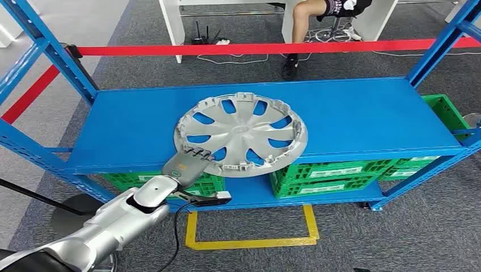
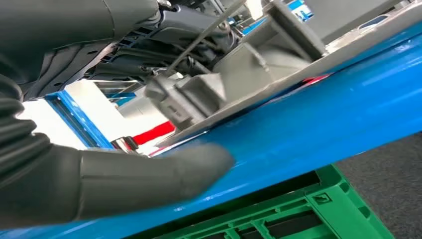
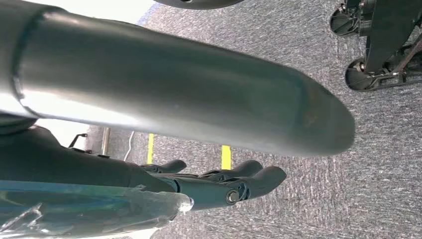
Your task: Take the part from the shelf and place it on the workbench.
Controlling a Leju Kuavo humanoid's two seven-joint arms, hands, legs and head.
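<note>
A silver hubcap [image 1: 241, 133] lies flat on the blue shelf [image 1: 351, 119], and its near rim juts out past the shelf's front edge. My left hand [image 1: 187, 163] reaches up to that near-left rim, its fingers lying on top of the rim. In the left wrist view the hubcap's clipped rim [image 2: 259, 55] rests on the shelf board [image 2: 323, 114]. The thumb [image 2: 149, 174] stays lower, against the board's front and apart from the rim. My right hand [image 3: 209, 109] hangs over grey carpet, holding nothing, its fingers loosely apart.
Green crates [image 1: 329, 173] stand on the lower shelf board. Blue uprights frame both ends of the shelf. Red barrier tape [image 1: 255, 48] runs behind it, and a person [image 1: 300, 28] sits at a white desk beyond. A yellow floor marking [image 1: 249, 242] lies in front.
</note>
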